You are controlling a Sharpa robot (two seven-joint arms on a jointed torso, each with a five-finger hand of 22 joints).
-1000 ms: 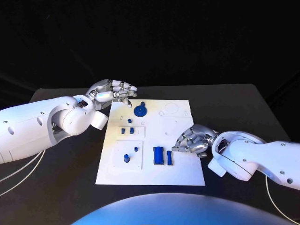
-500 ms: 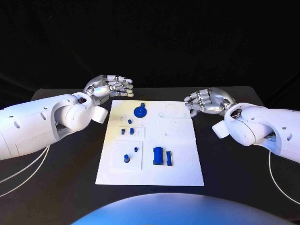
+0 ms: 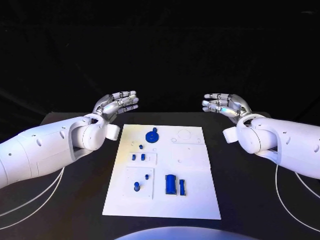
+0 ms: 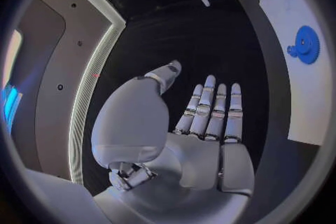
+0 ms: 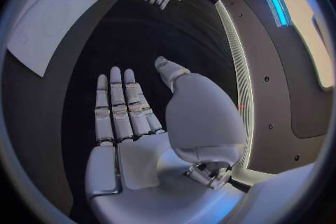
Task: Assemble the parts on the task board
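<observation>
Both hands have pulled back from the task board [image 3: 162, 170] within the last second. A second ago the right hand [image 3: 223, 105] was curled high over the board's near right part, just beside the pair of upright blue blocks [image 3: 174, 184]; half a second ago it had swung out past the board's far right corner, and now it hangs beyond the far edge, fingers [image 5: 117, 106] straight and spread, holding nothing. The left hand [image 3: 117, 104] has made the smaller move: a second ago it was bunched at the board's far left corner close to the blue gear [image 3: 151, 135], and now it too has moved clear, its fingers [image 4: 210, 106] extended side by side with the thumb apart, empty. The two open hands face each other across the far end of the table, well apart, with the board lying on the near side of both sets of fingertips. On the board the gear sits nearest the left fingertips; the small blue pieces [image 3: 138, 157] and the blocks lie farther toward the robot. None of the parts appears to have shifted during the retreat. This reads as a release and reset rather than a reach: either a placement is finished or the run is closing.
</observation>
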